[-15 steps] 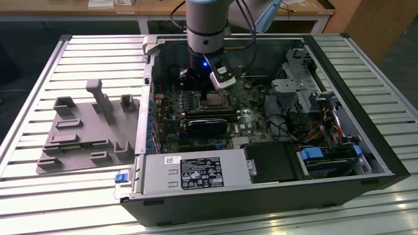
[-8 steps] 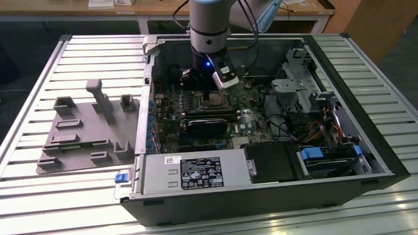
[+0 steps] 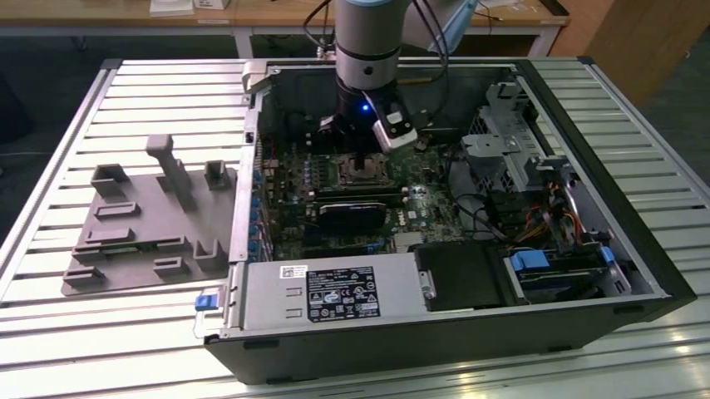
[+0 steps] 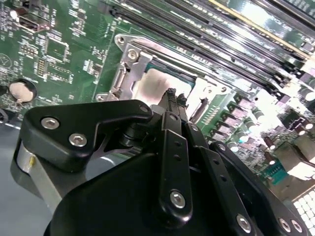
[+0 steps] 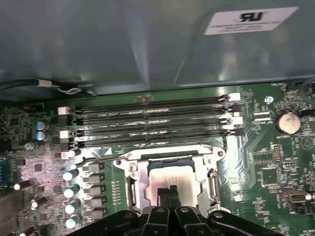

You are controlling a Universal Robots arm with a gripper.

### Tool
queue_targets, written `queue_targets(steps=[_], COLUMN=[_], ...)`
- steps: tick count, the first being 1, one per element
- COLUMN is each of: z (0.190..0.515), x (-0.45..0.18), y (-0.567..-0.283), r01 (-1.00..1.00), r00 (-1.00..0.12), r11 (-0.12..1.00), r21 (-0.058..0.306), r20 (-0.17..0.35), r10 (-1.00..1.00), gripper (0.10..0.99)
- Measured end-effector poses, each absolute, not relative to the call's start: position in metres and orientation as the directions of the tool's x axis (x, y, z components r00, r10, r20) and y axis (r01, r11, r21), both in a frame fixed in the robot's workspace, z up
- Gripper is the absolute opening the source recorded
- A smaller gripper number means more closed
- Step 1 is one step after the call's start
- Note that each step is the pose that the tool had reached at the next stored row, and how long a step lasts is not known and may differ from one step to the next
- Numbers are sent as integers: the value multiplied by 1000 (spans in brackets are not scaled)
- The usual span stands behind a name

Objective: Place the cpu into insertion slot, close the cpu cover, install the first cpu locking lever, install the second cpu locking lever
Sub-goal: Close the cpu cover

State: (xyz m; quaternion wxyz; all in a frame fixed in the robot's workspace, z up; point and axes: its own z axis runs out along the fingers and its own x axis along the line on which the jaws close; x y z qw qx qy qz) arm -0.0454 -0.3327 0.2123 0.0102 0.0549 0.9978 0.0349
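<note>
First wrist view: tool (image 5: 170,194) over cpu (image 5: 186,181) edge

Looks like a robotics lab or test workshop: opened desktop computer case (image 3: 444,353) lying on its side on a ribbed aluminium tabletop (image 3: 166,83), grey moulded fixture block (image 3: 122,249) just beside it, industrial robot arm (image 3: 368,41) reaching down inside, wooden desk (image 3: 278,15) on white legs behind.
</note>
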Motion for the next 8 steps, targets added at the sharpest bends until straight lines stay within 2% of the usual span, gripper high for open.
queue_targets(steps=[8], z=[214], x=[-40], y=[-332], r01=[109], r00=[-994], r11=[992], r21=[70], r20=[-17], r10=[110], gripper=[106])
